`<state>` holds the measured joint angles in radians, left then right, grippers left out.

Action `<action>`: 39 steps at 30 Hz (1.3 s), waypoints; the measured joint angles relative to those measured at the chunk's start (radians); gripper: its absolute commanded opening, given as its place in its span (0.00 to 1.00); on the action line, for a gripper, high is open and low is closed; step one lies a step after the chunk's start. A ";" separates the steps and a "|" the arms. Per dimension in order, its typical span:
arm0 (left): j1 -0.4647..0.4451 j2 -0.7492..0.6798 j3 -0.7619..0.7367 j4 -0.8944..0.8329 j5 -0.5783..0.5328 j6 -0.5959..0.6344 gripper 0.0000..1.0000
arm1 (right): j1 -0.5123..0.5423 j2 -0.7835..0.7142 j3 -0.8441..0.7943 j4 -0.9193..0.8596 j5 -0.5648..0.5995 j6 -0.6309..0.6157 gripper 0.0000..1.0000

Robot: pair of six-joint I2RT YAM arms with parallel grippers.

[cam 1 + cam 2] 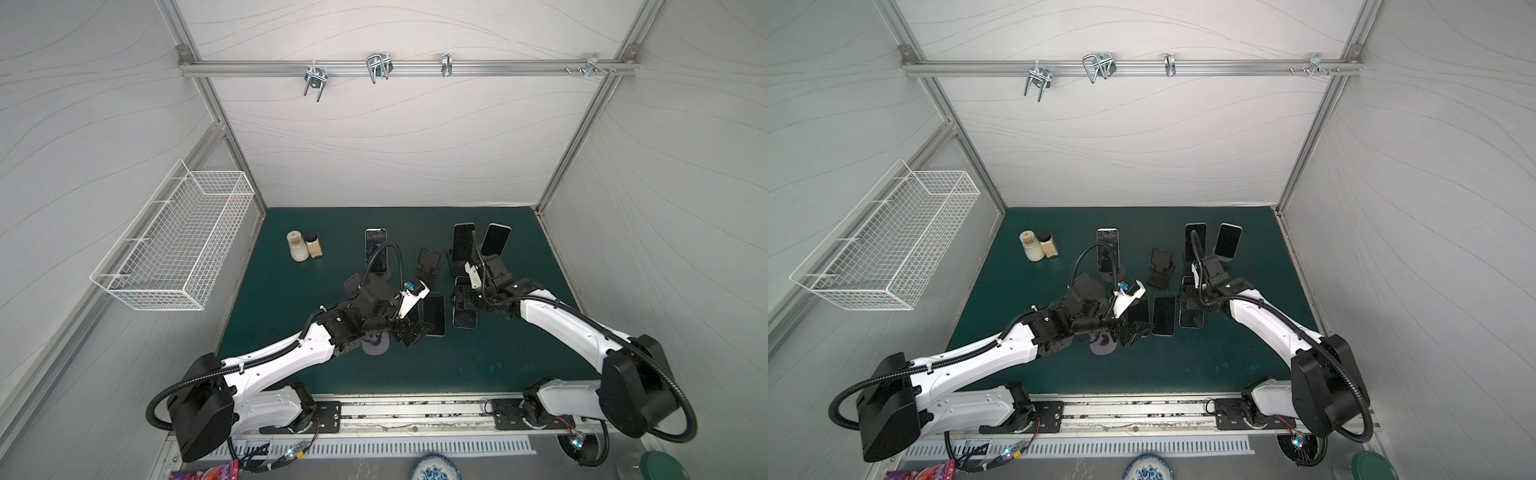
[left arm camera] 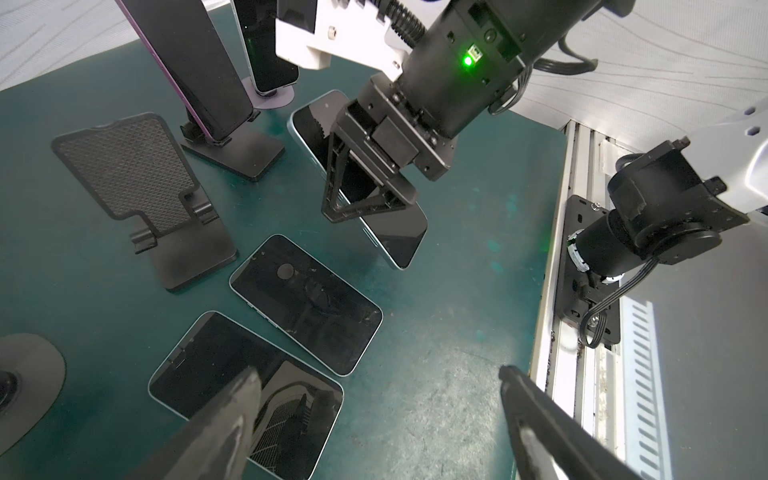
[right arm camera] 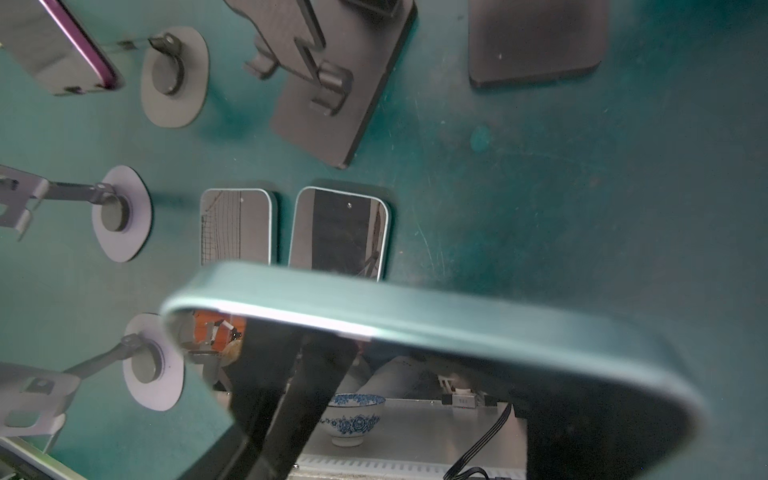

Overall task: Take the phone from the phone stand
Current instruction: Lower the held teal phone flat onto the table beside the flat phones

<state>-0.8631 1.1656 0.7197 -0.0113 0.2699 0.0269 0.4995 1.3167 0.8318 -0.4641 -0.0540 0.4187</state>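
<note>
Right claw [image 2: 368, 208] is clamped wide across the sides of one teal-edged phone [image 2: 395, 241]. That phone is tilted and off every stand, near 3 o'clock from the middle of the green mat [image 2: 457, 332] (12 = back wall). Its low end is close to the mat; can't tell if it touches.

Left claw [image 2: 377, 372] is wide with nothing in it, hanging near mat centre over the near flat phone [image 2: 245, 390]. The far flat phone [image 2: 305, 303] lies just beside it, parallel, at 9 o'clock of the held one.

Phones: six.
- One gripped, two flat, three propped.
- The lone propped phone [image 1: 376, 249] is at 12.
- The dark propped phone [image 1: 463, 241] and the pale-edged propped phone [image 1: 495, 240] are together at 1.

Stands: six by my count, two black folding and four round-based.
- Three are loaded, three bare.
- The bare black stand [image 1: 430, 266] is between the 12 and 1 o'clock groups.
- One bare round stand [image 1: 380, 351] is at 6, partly under the left arm.
- Another bare round stand [image 1: 352, 282] is at 9, half hidden.

Two jars [image 1: 298, 249] touch each other at 10. One wire basket [image 1: 178, 249] hangs on the left wall.
</note>
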 measured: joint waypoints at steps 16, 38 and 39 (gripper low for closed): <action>0.000 0.004 0.003 -0.009 0.000 0.005 0.91 | -0.001 0.096 0.037 -0.038 -0.016 -0.008 0.71; 0.000 0.004 0.003 -0.016 0.000 0.008 0.91 | -0.006 0.224 0.053 -0.037 -0.019 0.003 0.71; 0.000 0.004 0.004 -0.016 0.000 0.008 0.91 | -0.006 0.230 0.053 -0.037 -0.019 0.004 0.71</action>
<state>-0.8631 1.1698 0.7235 -0.0273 0.2699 0.0353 0.4931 1.5463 0.8852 -0.5014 -0.0734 0.4229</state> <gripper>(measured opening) 0.912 0.740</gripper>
